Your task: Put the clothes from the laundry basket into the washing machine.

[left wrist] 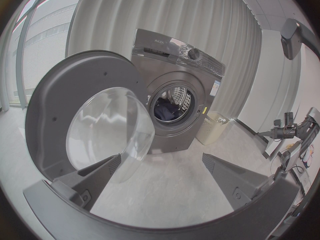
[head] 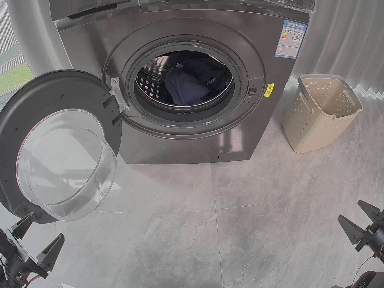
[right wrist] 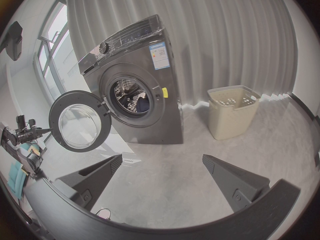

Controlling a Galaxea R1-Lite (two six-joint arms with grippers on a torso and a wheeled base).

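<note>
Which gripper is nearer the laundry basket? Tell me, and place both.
Right. The right gripper hovers over the floor on the robot's right, in front of the laundry basket. The left gripper is across the floor, beside the open washer door.

The mouth of the washing machine opens straight ahead, dark clothes lying deep inside. Its door stands swung wide on the left, blocking that side. The floor in front gives passage, with the laundry basket just right of the machine.
</note>
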